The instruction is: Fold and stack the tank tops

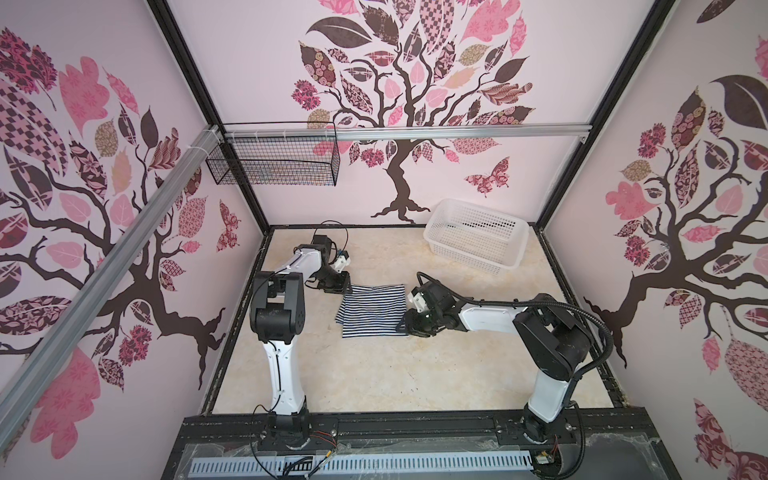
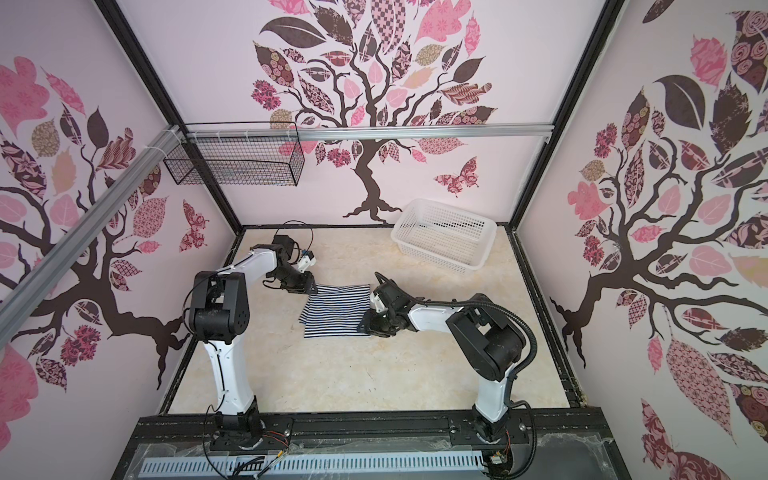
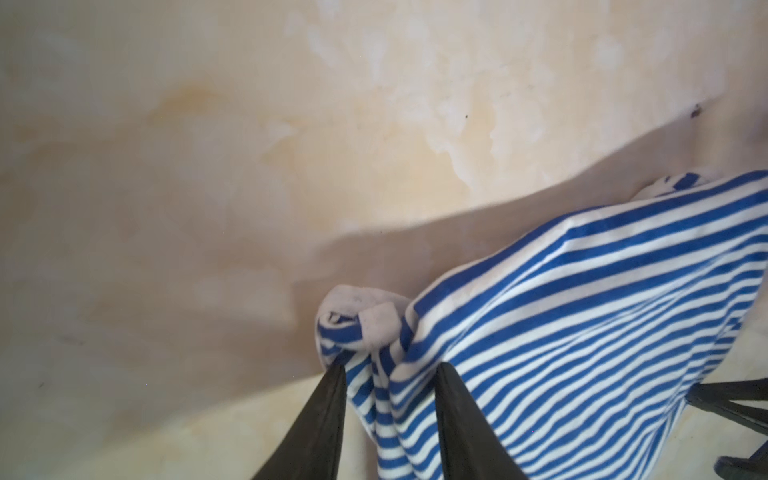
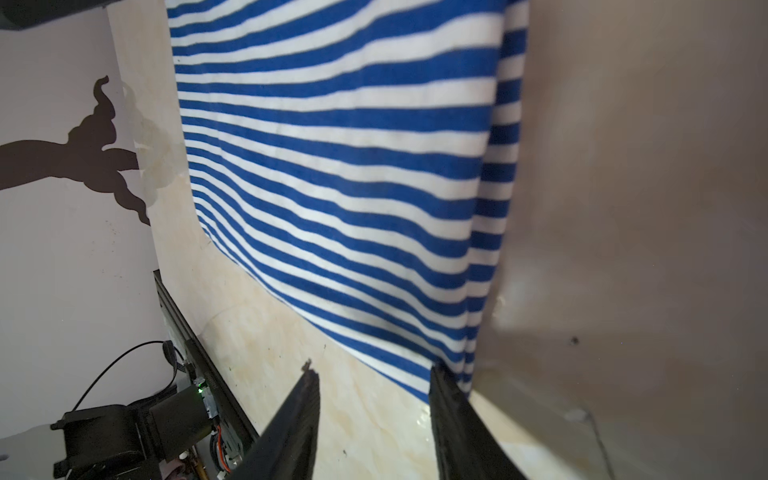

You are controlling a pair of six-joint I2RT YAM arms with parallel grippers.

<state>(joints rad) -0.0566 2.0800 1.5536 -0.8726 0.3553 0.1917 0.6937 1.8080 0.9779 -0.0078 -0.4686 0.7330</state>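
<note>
Top views both show the striped tank top (image 1: pixel 372 313) (image 2: pixel 336 311) lying folded on the marbled table (image 1: pixel 374 374), well apart from the white basket (image 1: pixel 465 251) (image 2: pixel 432 249), nearer the arm bases than the basket and off to its left. Broad navy and white stripes cover most of it. Along the edge that faces the basket runs a band of finer stripes; I cannot tell whether that band is a second top.

The left gripper (image 1: pixel 338 289) (image 2: pixel 303 286) sits on that basket-facing edge, at the corner farthest from the basket. In the left wrist view its black fingers (image 3: pixel 324 415) stand narrowly apart with a bunched fold of the cloth and its white hem lying loose between them (image 3: pixel 390 368). The fabric there is raised off the table and throws a shadow on it.

The right gripper (image 1: pixel 402 327) (image 2: pixel 363 328) is low at the opposite corner, on the edge turned away from the basket. In the right wrist view its jaws stand apart with bare table between them (image 4: pixel 372 372). One fingertip touches the layered corner of the cloth, and nothing is gripped.

The basket rests flat on the table near the back wall.
</note>
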